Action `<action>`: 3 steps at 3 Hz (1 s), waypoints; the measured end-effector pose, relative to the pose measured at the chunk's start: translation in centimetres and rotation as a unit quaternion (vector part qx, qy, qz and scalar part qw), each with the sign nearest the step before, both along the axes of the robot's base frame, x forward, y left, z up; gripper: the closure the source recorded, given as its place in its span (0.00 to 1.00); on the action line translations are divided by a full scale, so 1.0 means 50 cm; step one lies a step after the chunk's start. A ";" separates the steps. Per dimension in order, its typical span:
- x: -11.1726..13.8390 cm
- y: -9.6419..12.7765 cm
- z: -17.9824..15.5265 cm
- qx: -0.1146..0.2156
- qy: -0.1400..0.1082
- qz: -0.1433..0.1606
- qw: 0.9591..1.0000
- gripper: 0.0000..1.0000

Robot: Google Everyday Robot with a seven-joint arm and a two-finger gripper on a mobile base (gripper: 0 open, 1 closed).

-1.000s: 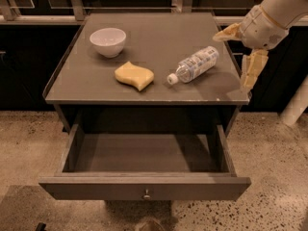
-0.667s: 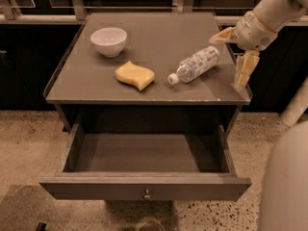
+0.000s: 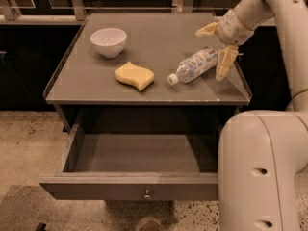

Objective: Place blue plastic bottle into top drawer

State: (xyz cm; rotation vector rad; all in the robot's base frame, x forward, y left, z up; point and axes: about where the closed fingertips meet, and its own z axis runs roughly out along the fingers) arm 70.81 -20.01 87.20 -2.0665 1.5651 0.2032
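Note:
The blue plastic bottle lies on its side on the right part of the grey table top, white cap toward the front left. My gripper is open just right of the bottle's base, one finger behind it and the other finger in front, not holding it. The top drawer stands pulled open below the table, empty, with a small round knob on its front panel.
A white bowl sits at the back left of the table. A wavy yellow sponge lies left of the bottle. My arm's large white link fills the lower right, beside the drawer. Speckled floor lies around.
My gripper has moved left, closer to the bottle's base. A big arm link has come into view at the lower right. Bottle, sponge, bowl and drawer have not moved.

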 end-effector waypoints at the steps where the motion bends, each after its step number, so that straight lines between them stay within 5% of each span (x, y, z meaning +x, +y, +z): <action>1: 0.027 0.002 0.015 0.007 -0.026 -0.010 1.000 0.00; 3: 0.027 0.016 -0.081 0.022 0.034 -0.025 0.999 0.00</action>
